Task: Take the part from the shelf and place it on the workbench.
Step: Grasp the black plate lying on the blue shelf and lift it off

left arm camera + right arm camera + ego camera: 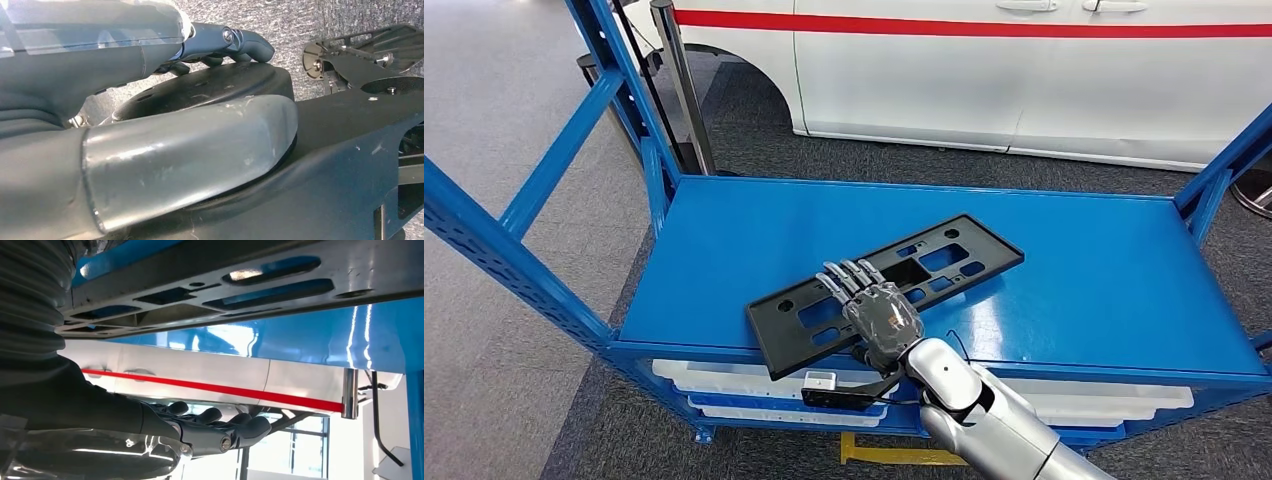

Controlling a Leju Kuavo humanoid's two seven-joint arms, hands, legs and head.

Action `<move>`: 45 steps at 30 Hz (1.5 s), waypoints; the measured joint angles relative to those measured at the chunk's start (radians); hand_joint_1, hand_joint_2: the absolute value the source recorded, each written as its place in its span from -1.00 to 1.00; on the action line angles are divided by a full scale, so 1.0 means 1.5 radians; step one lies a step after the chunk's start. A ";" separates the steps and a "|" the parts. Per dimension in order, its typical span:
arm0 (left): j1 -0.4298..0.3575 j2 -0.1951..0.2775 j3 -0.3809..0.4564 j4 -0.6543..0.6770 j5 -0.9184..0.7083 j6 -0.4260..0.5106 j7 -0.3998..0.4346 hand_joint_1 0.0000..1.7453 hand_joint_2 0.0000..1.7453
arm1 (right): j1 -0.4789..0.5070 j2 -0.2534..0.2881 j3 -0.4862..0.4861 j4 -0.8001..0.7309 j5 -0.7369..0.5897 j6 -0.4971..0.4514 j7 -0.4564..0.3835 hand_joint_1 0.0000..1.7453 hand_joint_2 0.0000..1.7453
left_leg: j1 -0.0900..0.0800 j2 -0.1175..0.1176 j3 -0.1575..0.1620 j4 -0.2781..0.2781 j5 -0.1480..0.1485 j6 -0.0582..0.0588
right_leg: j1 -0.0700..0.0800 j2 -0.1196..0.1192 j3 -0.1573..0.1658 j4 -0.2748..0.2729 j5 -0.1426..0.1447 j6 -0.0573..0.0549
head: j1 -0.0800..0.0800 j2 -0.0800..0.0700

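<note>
The part, a flat black plate with cut-out slots, lies slantwise on the blue shelf top, its near corner jutting past the front edge. My right hand reaches over the plate's near half with its fingers stretched out. In the right wrist view a gap separates those fingers from the plate, so nothing is gripped. I cannot see where the thumb lies. My left hand hangs down at my side and holds nothing.
Blue uprights and braces rise at the shelf's left, and another at the right corner. White bins sit under the top level. A white car with a red stripe stands behind the shelf. Grey carpet surrounds it.
</note>
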 joint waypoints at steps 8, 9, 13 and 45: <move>-0.003 0.001 -0.008 0.000 0.005 0.000 0.010 -1.00 -1.00 | -0.002 0.025 -0.019 0.083 0.047 -0.056 0.046 -1.00 1.00 | 0.000 0.000 0.000 0.000 0.000 0.000 | 0.000 0.000 0.000 0.000 0.000 0.000 | 0.000 0.000; -0.003 0.002 -0.011 0.000 0.006 0.000 0.012 -1.00 -1.00 | -0.003 0.029 -0.028 0.102 0.047 -0.065 0.046 -1.00 1.00 | 0.000 0.000 0.000 0.000 0.000 0.000 | 0.000 0.000 0.000 0.000 0.000 0.000 | 0.000 0.000; -0.005 0.003 -0.020 0.000 0.006 -0.002 0.012 -1.00 -1.00 | -0.009 0.041 -0.063 0.166 0.048 -0.084 0.044 -1.00 1.00 | 0.000 0.000 0.000 0.000 0.000 0.000 | 0.000 0.000 0.000 0.000 0.000 0.000 | 0.000 0.000; -0.006 0.005 -0.035 0.000 0.030 0.000 -0.001 -1.00 1.00 | 0.006 0.049 -0.146 0.269 0.074 -0.108 0.017 1.00 1.00 | 0.000 0.000 0.002 0.000 0.000 0.000 | 0.000 0.000 0.001 0.000 0.000 0.000 | 0.000 0.000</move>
